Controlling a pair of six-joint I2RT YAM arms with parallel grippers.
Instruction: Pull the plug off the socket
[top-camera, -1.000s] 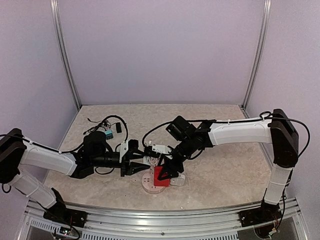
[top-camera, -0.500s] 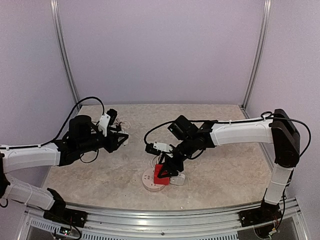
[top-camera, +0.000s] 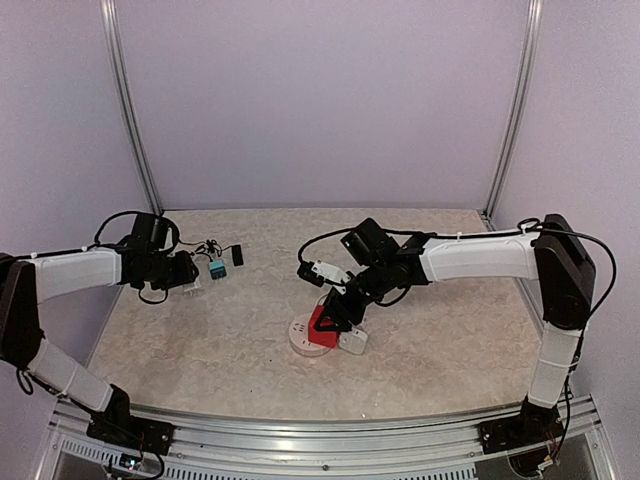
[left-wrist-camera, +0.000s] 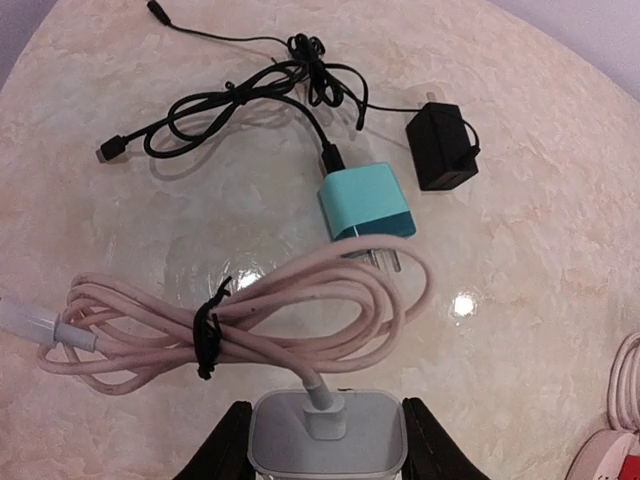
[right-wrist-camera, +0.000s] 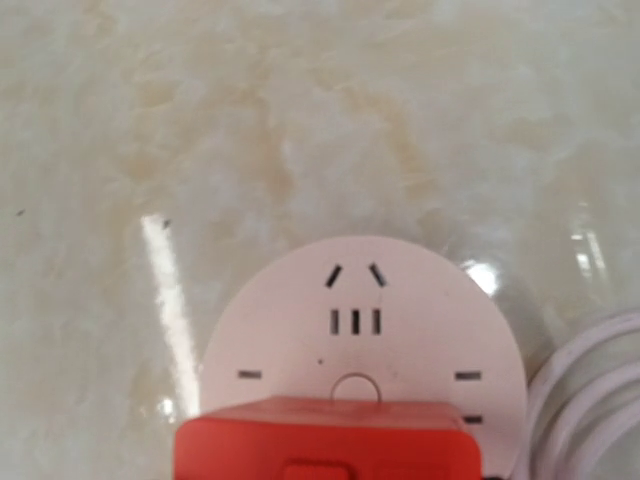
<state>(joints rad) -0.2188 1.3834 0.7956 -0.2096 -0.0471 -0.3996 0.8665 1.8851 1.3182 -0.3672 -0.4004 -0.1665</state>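
Our left jaws are closed on the plug (left-wrist-camera: 325, 432), a pale grey-white charger block pinched by its two sides. We hold it over the far left of the table (top-camera: 450, 360), well apart from the socket (top-camera: 322, 322). A pink cable (left-wrist-camera: 300, 300) leaves the plug's top face and lies on the table just ahead in a loose coil, bound by a black tie (left-wrist-camera: 207, 335). Beyond the coil lies a teal charger (left-wrist-camera: 367, 203) with its prongs at the pink loops. A tangled black cord (left-wrist-camera: 240, 100) runs off its far end, and a small black adapter (left-wrist-camera: 440, 147) lies just beside it.

The socket, a bright red cube, is near the middle front of the table. Our right jaws are closed on it, reaching in from the right side. It overlaps one edge of a round white outlet disc (right-wrist-camera: 360, 330), whose slots face up. We cannot tell whether the cube rests on the disc or is raised a little. A flat white square piece (top-camera: 351, 340) lies just beside the cube on the right, and white cord (right-wrist-camera: 590, 400) curves past the disc.
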